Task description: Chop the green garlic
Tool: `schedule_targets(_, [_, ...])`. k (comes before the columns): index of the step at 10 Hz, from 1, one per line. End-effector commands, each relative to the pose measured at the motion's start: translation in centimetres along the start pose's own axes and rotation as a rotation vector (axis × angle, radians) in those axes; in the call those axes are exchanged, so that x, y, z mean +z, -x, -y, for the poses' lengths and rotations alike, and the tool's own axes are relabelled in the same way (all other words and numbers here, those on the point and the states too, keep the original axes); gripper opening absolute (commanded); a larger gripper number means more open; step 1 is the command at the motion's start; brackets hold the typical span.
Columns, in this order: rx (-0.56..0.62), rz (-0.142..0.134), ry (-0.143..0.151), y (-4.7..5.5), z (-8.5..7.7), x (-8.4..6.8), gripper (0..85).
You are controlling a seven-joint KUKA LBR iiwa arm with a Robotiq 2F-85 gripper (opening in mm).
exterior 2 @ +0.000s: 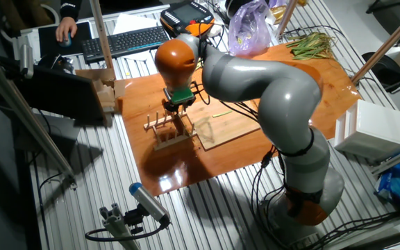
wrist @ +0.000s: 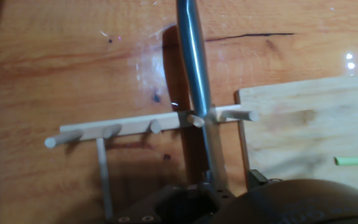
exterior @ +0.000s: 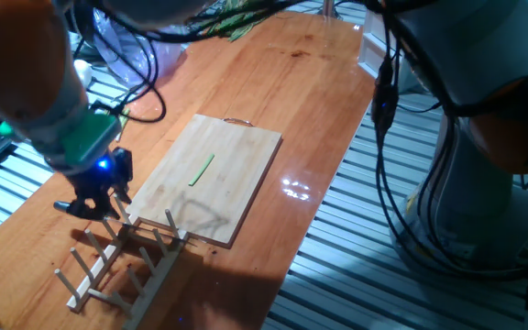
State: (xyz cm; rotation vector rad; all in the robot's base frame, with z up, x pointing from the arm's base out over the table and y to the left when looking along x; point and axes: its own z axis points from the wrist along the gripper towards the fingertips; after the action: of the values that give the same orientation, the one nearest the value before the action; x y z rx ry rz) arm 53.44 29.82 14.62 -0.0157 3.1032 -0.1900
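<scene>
— Where's the green garlic (exterior: 201, 170)?

— Lying on the cutting board (exterior: 236, 156), well apart from my end effector (exterior: 93, 203).

— And what is your end effector doing?

— It is part open above a knife (wrist: 194, 81), over the wooden peg rack (exterior: 122, 261) at the board's near edge on the counter (exterior: 310, 73).

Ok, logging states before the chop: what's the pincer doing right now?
Pincer: part open above a knife, its blade over the wooden rack, away from the green garlic.

Green garlic (exterior: 201, 170) lies on the cutting board (exterior: 236, 147) — peg rack (exterior: 122, 261) touching its near edge
</scene>
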Motion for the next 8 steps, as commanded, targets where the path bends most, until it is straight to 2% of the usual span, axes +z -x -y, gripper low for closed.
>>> schedule_targets(1, [-0.001, 0.007, -0.001, 0.1, -0.2, 0.5, 34.0])
schedule_targets(3, [-0.005, 0.033, -0.013, 0.1, -0.5, 1.6, 34.0])
schedule_targets(6, [-0.037, 0.055, -0.055, 0.3, -0.5, 2.7, 34.0])
schedule_targets(8, [-0.044, 0.066, -0.041, 0.3, -0.1, 3.8, 34.0])
